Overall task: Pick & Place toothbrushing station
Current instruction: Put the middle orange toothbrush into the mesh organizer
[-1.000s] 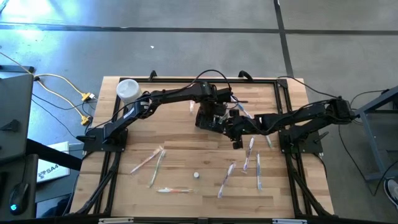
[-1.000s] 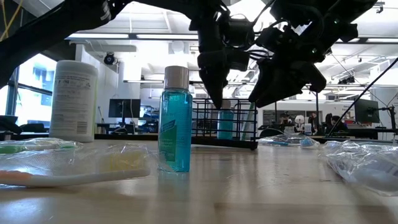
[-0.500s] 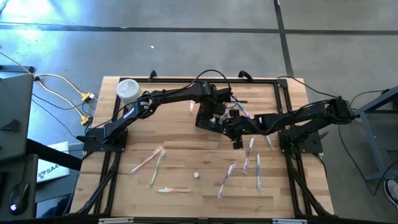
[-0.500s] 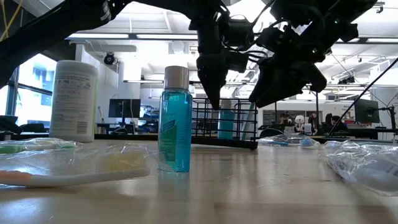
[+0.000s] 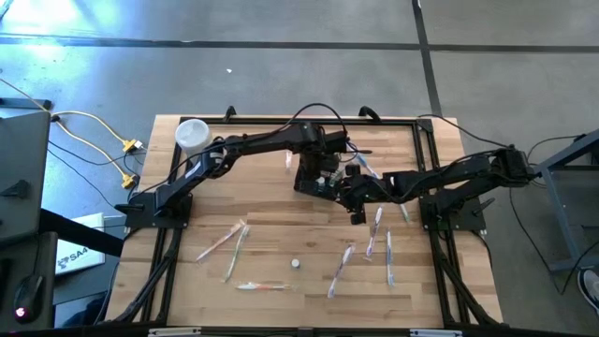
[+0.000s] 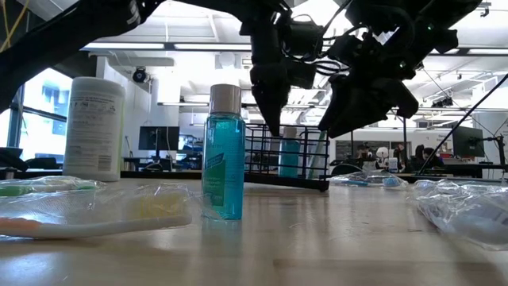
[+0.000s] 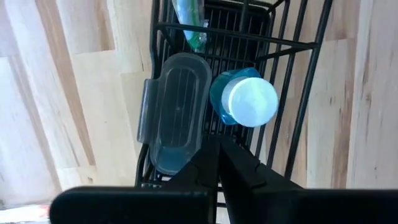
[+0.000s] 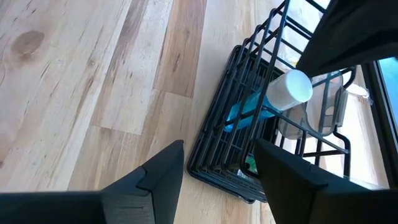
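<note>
Since a second ago my left hand has lifted very slightly above the toothbrushing station; little else has shifted. Its fingers are pressed together, holding nothing, poised just over the station's near rim. My right hand is partly open and empty, hovering just beside the station, on its side away from the white cylindrical container.

The station is a small black wire-mesh caddy, rectangular and open-topped, standing flat on the worktop near the middle of its far half. Its thin bars form a low cage.

The left wrist view looks straight down into the station and shows a clear plastic case beside a blue bottle with a pale cap, with something green at one end. The low view shows none of that layout, only the station's barred side with the bottle standing inside it. It also shows a second teal bottle standing well in front of the station, which the high view shows only as a white dot.
</note>
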Robot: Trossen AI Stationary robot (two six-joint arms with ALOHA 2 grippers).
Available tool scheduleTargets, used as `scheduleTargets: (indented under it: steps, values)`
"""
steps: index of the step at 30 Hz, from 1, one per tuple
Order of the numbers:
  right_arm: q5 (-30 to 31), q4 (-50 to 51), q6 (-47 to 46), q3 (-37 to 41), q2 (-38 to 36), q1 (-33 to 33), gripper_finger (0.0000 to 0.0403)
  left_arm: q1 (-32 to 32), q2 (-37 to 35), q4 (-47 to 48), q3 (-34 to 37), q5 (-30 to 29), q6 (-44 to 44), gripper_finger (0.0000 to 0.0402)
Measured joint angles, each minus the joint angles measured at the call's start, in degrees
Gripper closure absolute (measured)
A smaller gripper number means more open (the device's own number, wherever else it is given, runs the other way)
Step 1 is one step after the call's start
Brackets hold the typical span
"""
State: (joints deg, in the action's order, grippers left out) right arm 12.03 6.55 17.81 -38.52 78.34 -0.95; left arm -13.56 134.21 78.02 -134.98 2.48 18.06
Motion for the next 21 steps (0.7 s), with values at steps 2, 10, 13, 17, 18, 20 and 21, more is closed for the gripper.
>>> scheduleTargets:
  steps: [2, 10, 13, 17, 18, 20, 21]
  values:
    - [-0.02, 0.00, -0.01, 0.02, 0.00, 0.00, 0.0215, 0.00, -0.25, 0.17, 0.00, -0.04, -0.34, 0.0394]
    - [-0.07, 0.04, -0.01, 0.02, 0.02, 0.00, 0.0215, 0.00, -0.96, -0.57, 0.00, 1.27, -0.37, 0.0394]
    - [-0.07, 0.04, -0.01, 0.04, 0.05, 0.00, 0.0215, 0.00, -0.96, -0.55, 0.00, 1.72, -0.37, 0.0394]
    - [-0.08, -0.22, -0.02, 0.07, -0.05, 0.00, 0.0215, 0.00, -0.96, -0.53, 0.00, 1.74, -0.37, 0.0394]
    - [-0.14, -0.25, -0.01, 0.09, -0.20, 0.00, 0.0215, 0.00, -0.96, -0.53, 0.00, 1.73, -0.37, 0.0394]
    - [-0.17, -0.53, -0.01, 0.11, -0.24, 0.00, 0.0215, 0.00, -0.96, -0.53, 0.00, 1.73, -0.34, 0.0394]
    - [0.05, -0.76, 0.00, 0.11, -0.24, -0.04, 0.0215, 0.00, -0.96, -0.53, 0.00, 1.73, -0.34, 0.0394]
